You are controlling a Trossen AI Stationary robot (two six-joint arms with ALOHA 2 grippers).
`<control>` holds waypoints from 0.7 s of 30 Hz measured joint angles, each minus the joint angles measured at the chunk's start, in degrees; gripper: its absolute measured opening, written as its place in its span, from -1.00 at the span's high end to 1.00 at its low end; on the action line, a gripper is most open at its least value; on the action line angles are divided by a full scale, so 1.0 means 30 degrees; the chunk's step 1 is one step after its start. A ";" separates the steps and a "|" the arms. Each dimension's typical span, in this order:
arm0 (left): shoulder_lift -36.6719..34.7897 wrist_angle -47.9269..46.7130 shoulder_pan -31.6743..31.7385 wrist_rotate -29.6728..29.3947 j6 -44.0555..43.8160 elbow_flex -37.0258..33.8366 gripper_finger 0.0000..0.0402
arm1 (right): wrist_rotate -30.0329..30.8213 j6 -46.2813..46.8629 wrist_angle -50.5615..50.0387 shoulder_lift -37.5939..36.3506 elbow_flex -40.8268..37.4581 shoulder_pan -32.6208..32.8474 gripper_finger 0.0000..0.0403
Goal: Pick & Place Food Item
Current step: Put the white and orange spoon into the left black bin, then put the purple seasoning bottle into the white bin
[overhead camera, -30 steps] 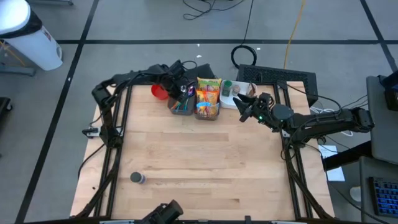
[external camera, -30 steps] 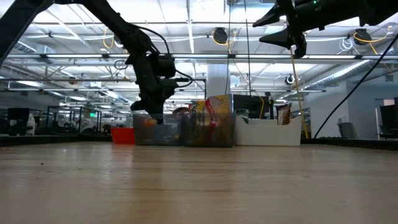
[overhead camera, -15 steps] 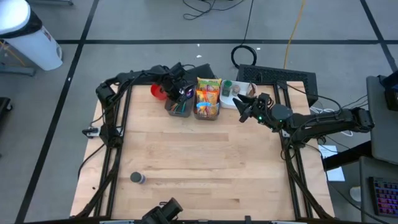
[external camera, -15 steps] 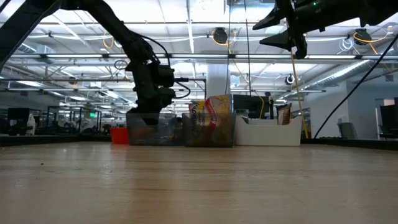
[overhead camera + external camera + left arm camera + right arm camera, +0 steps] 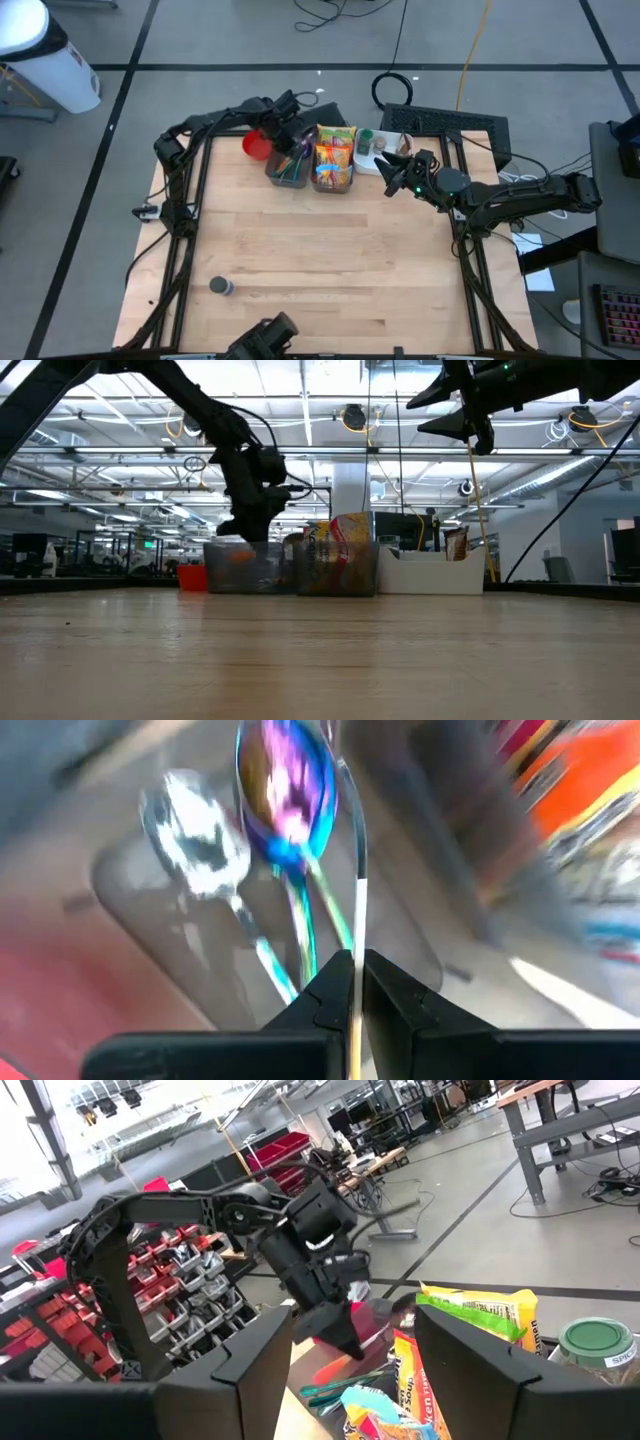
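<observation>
Clear plastic bins line the far edge of the wooden table (image 5: 320, 250), where the left pincer (image 5: 283, 128) hovers just above the leftmost bin (image 5: 288, 168), its fingers (image 5: 335, 995) clenched nearly together on a spoon's thin handle. Iridescent spoons (image 5: 285, 790) and other cutlery lie inside that bin, seen close through the left wrist camera. Just beside it stands a second clear bin holding colourful snack bags (image 5: 335, 152), the food items, and next to that a white tray (image 5: 430, 572) with a green-lidded jar (image 5: 366, 138). A red cup (image 5: 256, 147) sits beside the cutlery bin. The right pincer (image 5: 393, 180) hangs raised over the table near the white tray, its fingers (image 5: 460, 1370) spread apart and grasping nothing. A small dark cylinder (image 5: 220, 286) stands alone near the table's front left.
</observation>
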 joint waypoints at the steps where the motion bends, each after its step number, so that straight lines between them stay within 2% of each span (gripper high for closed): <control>1: 0.0000 0.0007 0.0000 -0.0015 0.0121 0.0241 0.87 | 0.0000 0.0000 -0.0007 0.0000 0.0000 0.0000 -0.03; 12: 0.0000 -0.1036 -0.0007 -0.0029 -0.0119 0.0684 0.46 | -0.0044 0.0007 0.0000 0.0000 0.0000 0.0007 -0.03; 16: 0.0000 -0.1338 -0.0007 -0.0040 0.0242 0.0684 0.39 | -0.0044 0.0007 0.0000 0.0000 0.0000 0.0007 -0.03; 21: -0.0074 -0.1207 0.0004 -0.0040 0.0238 0.0677 0.39 | -0.0051 0.0004 -0.0045 0.0000 0.0000 0.0007 -0.03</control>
